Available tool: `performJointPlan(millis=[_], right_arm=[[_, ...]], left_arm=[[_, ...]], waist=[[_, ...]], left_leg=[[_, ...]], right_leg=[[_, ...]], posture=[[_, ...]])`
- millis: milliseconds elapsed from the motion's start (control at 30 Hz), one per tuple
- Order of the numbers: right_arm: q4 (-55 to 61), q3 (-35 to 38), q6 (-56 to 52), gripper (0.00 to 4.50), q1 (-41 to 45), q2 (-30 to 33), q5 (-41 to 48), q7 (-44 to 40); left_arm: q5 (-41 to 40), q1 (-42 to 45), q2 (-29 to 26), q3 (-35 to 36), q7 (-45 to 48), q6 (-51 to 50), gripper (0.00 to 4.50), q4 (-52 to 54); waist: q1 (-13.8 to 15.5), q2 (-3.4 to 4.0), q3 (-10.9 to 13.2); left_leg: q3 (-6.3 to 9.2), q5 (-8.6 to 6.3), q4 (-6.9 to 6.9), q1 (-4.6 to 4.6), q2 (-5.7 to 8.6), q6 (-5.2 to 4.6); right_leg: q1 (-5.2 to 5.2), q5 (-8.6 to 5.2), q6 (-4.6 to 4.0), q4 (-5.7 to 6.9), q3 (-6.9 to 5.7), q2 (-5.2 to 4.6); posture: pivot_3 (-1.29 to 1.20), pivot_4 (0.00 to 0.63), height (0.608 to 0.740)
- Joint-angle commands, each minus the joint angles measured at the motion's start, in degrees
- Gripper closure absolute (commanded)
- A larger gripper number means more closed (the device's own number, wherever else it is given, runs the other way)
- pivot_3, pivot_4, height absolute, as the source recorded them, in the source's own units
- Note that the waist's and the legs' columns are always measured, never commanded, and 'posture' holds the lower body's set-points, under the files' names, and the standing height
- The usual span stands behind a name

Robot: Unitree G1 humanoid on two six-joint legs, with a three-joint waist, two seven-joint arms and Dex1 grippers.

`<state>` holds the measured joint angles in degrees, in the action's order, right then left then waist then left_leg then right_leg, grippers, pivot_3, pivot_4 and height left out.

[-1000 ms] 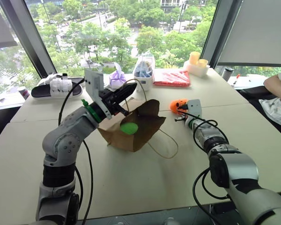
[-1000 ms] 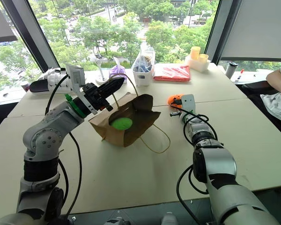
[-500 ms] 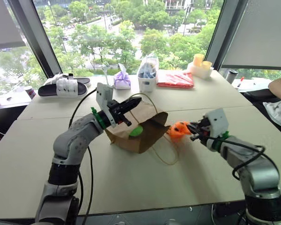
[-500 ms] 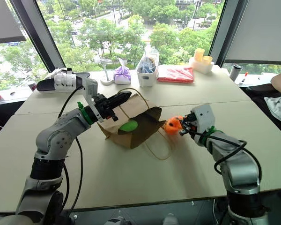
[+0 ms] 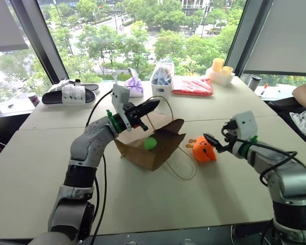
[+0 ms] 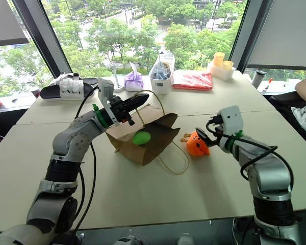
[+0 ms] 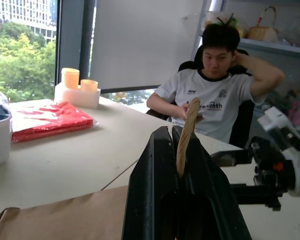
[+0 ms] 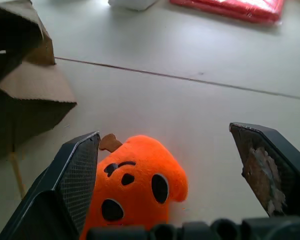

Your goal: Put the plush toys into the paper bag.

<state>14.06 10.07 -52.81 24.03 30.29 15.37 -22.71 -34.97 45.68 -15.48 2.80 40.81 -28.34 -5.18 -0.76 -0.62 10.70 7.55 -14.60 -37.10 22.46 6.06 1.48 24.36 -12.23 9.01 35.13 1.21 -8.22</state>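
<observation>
Head view: left gripper (image 5: pixel 152 105), clamped on the paper bag's cord handle (image 5: pixel 166 100), above the paper bag (image 5: pixel 153 148); green plush toy (image 5: pixel 151 143) inside.
Right wrist view: right gripper (image 8: pixel 172 160), fingers spread wide, holding nothing; orange plush toy (image 8: pixel 135 185) below them on the table (image 8: pixel 190 115).

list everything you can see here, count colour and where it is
paper bag: one, brown, mid table, mouth open
green plush toy: one, inside the bag
orange plush toy: one, on the table beside the bag
cord handle: one, tan, pinched in the left claw
purple pouch: one, far side of table
red packet: one, far side
white tub: one, between pouch and packet
yellow cups: two, far corner
person: one, white shirt, seated
left claw: shut on the handle
right claw: open above the orange toy
</observation>
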Motion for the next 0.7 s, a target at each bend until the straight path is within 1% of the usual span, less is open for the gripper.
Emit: performJointPlan(millis=[33, 67, 100, 167, 233, 333, 433, 500, 533, 567, 700], right_arm=[[-4.6, 0.2, 4.0, 0.59, 0.6, -1.0, -0.4, 0.2], [-5.9, -0.5, 5.1, 0.86, 0.7, -1.3, -0.8, 0.2], [-7.0, -1.0, 6.0, 1.33, 0.7, -1.5, -1.1, 0.1], [-9.2, -2.2, 8.1, 2.45, 0.9, -2.0, -1.6, -0.2], [-15.3, -4.8, 10.6, 3.44, 2.2, -3.9, -3.1, 0.1], [-21.5, -5.9, 12.5, 3.44, 4.1, -6.4, -3.7, 0.4], [-20.8, -6.4, 14.1, 3.44, 4.2, -6.7, -4.4, 0.3], [-17.4, -5.4, 12.4, 3.99, 4.2, -6.9, -3.3, 0.6], [-15.7, -4.8, 11.5, 4.36, 4.1, -6.7, -2.7, 0.5], [-13.8, -4.6, 10.2, 4.47, 3.7, -6.2, -2.3, 0.2], [-7.1, -4.0, 4.7, 4.47, 0.9, -5.4, -1.2, 0.4]], left_arm=[[-1.4, 0.2, -0.4, 1.8, -1.0, -0.9, 4.5, 4.5], [-1.1, -0.2, -0.6, 1.9, -1.4, -1.0, 4.5, 4.7], [-0.9, -0.5, -0.7, 1.9, -1.8, -1.2, 4.5, 5.0], [-1.1, -1.5, -0.9, 2.0, -2.4, -1.8, 4.5, 6.4], [-1.4, -3.3, -1.2, 2.1, -3.1, -2.8, 4.5, 8.4], [-1.5, -3.7, -1.4, 2.3, -3.8, -3.5, 4.5, 9.3], [-1.7, -3.7, -1.9, 2.5, -3.8, -4.0, 4.5, 9.9], [-1.8, -3.2, -2.2, 2.8, -4.0, -4.0, 4.5, 9.7], [-1.6, -2.9, -2.0, 2.7, -4.2, -3.8, 4.5, 9.4], [-1.4, -2.8, -1.9, 2.6, -4.3, -3.7, 4.5, 9.3], [-1.2, -3.4, -1.9, 2.7, -4.7, -3.5, 4.5, 9.7]], waist=[[-0.1, 0.01, 0.0], [0.0, 0.01, 0.0], [-0.1, 0.01, 0.0], [-0.1, 0.01, 0.0], [-0.3, 0.01, 0.0], [-0.2, 0.0, 0.0], [-0.2, -0.04, 0.0], [-0.2, -0.04, 0.0], [-0.3, -0.03, 0.0], [-0.2, -0.03, 0.0], [0.0, -0.03, 0.0]], left_leg=[[0.01, 0.0, 0.0, 0.0, 0.0, 0.0], [0.03, 0.0, 0.0, -0.01, -0.01, 0.0], [0.04, 0.01, 0.01, -0.01, -0.01, 0.02], [0.06, 0.02, 0.01, -0.01, -0.01, 0.04], [0.06, 0.02, 0.0, -0.02, -0.01, 0.04], [0.06, 0.02, -0.01, -0.06, -0.02, 0.04], [0.08, 0.02, -0.03, -0.06, -0.02, 0.04], [0.09, 0.02, -0.04, -0.06, -0.02, 0.04], [0.09, 0.02, -0.03, -0.07, -0.03, 0.04], [0.1, 0.02, -0.02, -0.07, -0.04, 0.04], [0.13, 0.02, 0.0, -0.06, -0.06, 0.04]], right_leg=[[0.02, 0.0, 0.0, 0.02, 0.0, 0.0], [0.02, 0.0, 0.0, 0.03, 0.0, 0.0], [0.03, 0.0, 0.0, 0.04, 0.0, 0.0], [0.03, 0.0, 0.0, 0.03, 0.01, 0.01], [0.02, 0.0, 0.0, 0.03, 0.01, 0.01], [0.01, 0.01, -0.01, 0.07, 0.04, 0.04], [-0.02, 0.02, -0.02, 0.07, 0.03, 0.06], [-0.02, 0.02, -0.02, 0.07, 0.04, 0.06], [-0.02, 0.02, -0.03, 0.07, 0.04, 0.07], [-0.02, 0.02, -0.02, 0.07, 0.04, 0.07], [-0.01, 0.02, -0.03, 0.07, 0.03, 0.11]], posture=[[0.0, 0.15, 0.74], [0.0, 0.15, 0.74], [0.0, 0.15, 0.74], [0.0, 0.15, 0.74], [0.0, 0.15, 0.74], [0.0, 0.15, 0.74], [0.0, 0.15, 0.74], [0.0, 0.15, 0.74], [0.0, 0.15, 0.74], [0.0, 0.15, 0.74], [0.0, 0.15, 0.74]])
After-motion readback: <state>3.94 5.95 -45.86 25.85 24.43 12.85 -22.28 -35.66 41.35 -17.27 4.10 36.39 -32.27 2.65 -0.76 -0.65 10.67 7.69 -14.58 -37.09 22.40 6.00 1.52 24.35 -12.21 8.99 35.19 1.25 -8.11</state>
